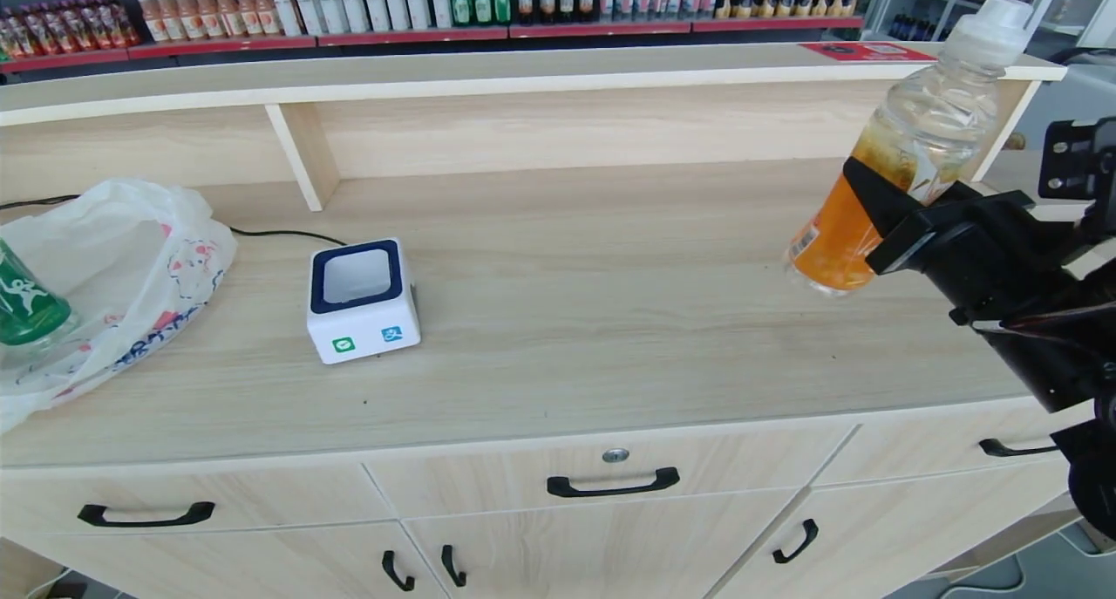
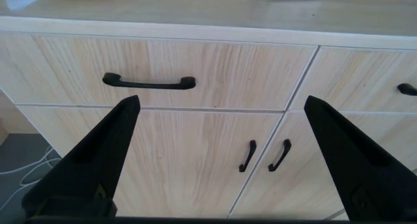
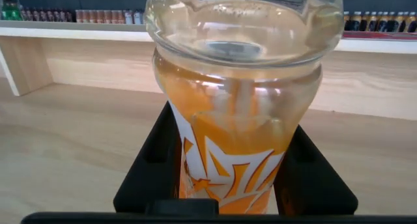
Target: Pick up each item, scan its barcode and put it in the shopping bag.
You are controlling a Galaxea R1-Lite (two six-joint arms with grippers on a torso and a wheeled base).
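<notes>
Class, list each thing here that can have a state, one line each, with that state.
orange drink bottle: capped, tilted, held above the counter
right gripper: shut on the orange drink bottle
left gripper: open
shopping bag: lying down, green bottle inside
scanner: upright
drawers: closed

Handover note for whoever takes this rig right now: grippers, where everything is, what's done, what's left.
Right gripper: shut on the orange bottle, held tilted above the counter's right end.
Left gripper: open, empty, low in front of the drawers.
Scanner: on the counter, left of centre.
Bag: at the counter's left end.
Done: a green bottle appears to be in the bag.
Left: scan the orange bottle, then bag it.
</notes>
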